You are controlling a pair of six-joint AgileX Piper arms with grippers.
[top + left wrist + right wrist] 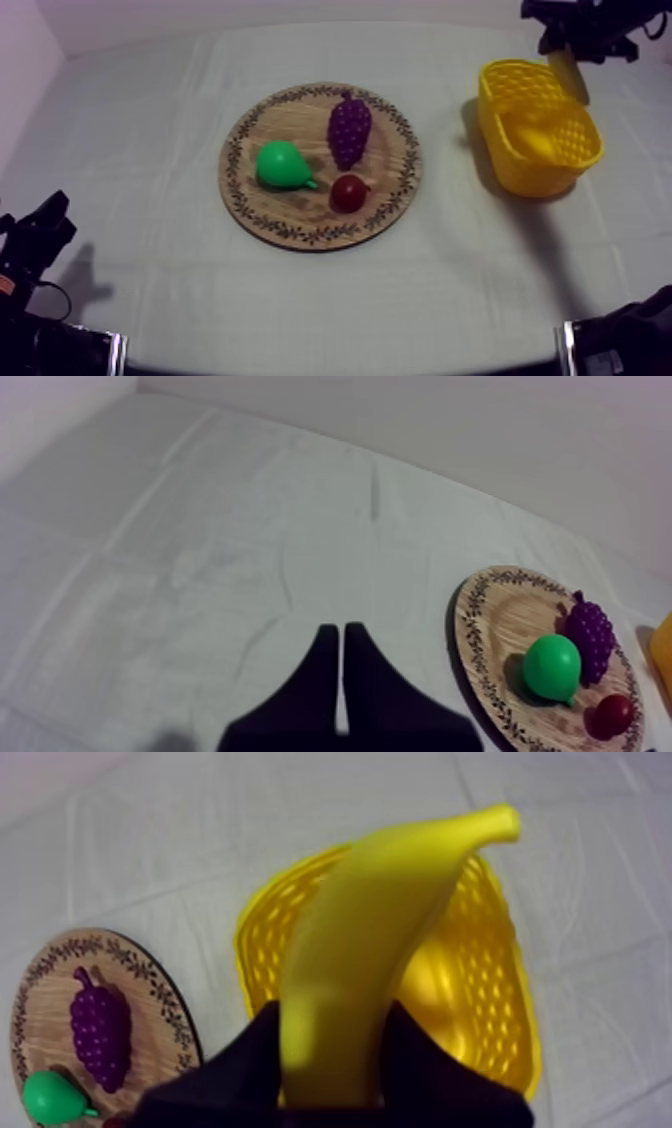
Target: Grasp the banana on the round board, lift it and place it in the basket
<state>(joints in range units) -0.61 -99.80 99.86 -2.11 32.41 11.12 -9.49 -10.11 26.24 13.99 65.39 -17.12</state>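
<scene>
The jaws of the right gripper (330, 1052) are closed round one end of the banana (385, 912), a black finger pressed against each side of it. The rest of the fruit curves away from the grip, its stem end farthest out. Seen from the right wrist, the banana hangs over the open mouth of the yellow basket (250, 942). From above, the gripper is up at the far right of the table with the banana slanting down from it over the basket's far rim. Whether the tip touches the basket I cannot tell, since yellow lies against yellow there.

The basket stands on the cloth (450, 290) to the right of the wooden board (300, 225), apart from it. The board carries three toy fruits: a green pear (280, 165), a bunch of grapes (349, 130) just beside it, and a small red fruit (348, 193) near the grapes' lower end.

The left gripper (342, 676) has its jaws pressed together as a narrow wedge with nothing between them. It sits low at the left side of the table over bare cloth, well apart from the board.
</scene>
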